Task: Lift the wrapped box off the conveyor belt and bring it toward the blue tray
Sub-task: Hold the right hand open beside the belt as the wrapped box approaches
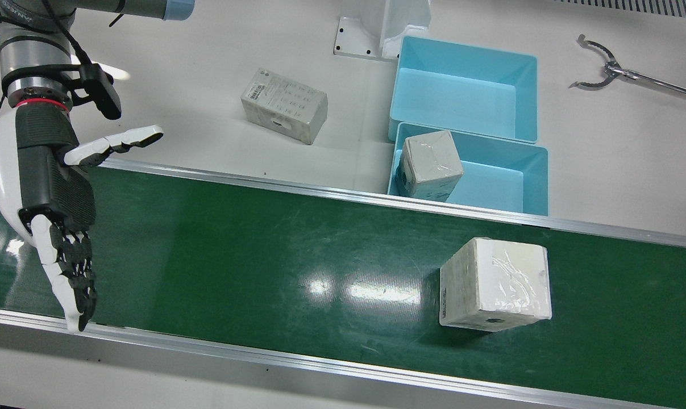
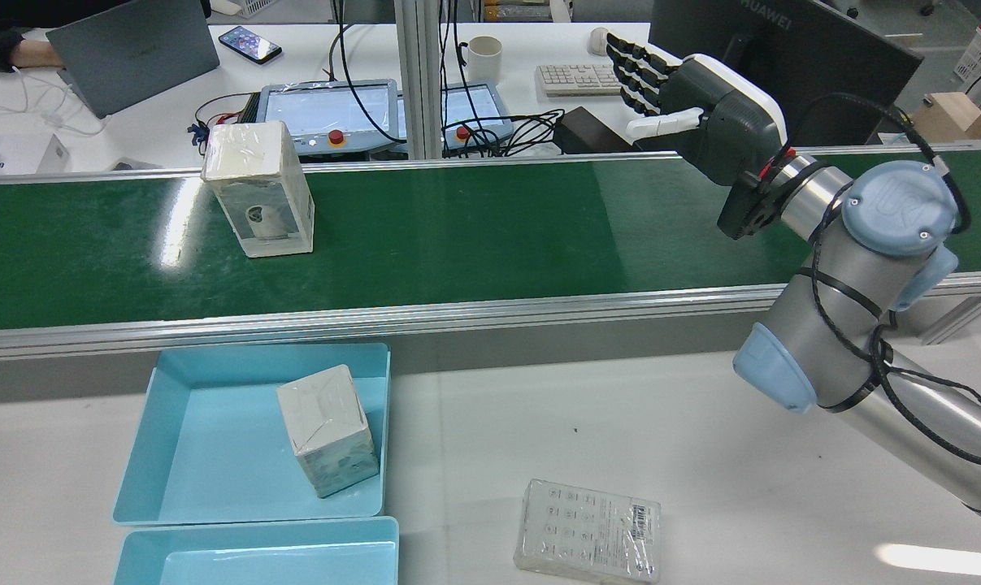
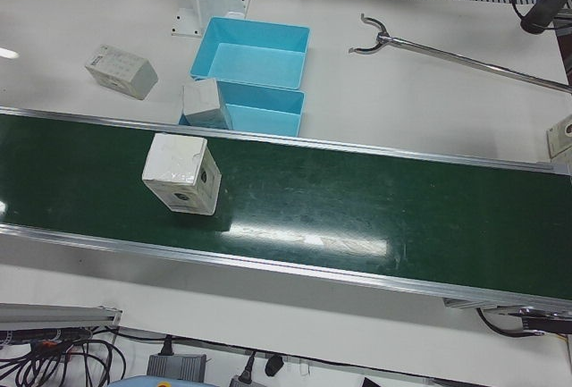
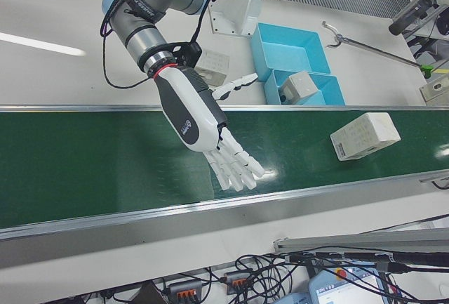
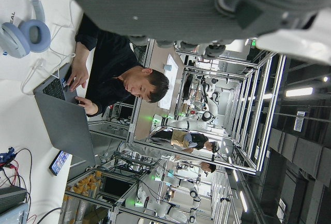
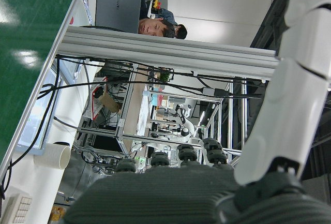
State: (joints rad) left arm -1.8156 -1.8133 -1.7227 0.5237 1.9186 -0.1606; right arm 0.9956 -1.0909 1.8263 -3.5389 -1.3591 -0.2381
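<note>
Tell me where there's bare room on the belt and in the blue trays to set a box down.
The conveyor belt lies bare from the right hand to the wrapped box. The far blue tray is empty. The near blue tray holds a box against one end; its other half is free.
</note>
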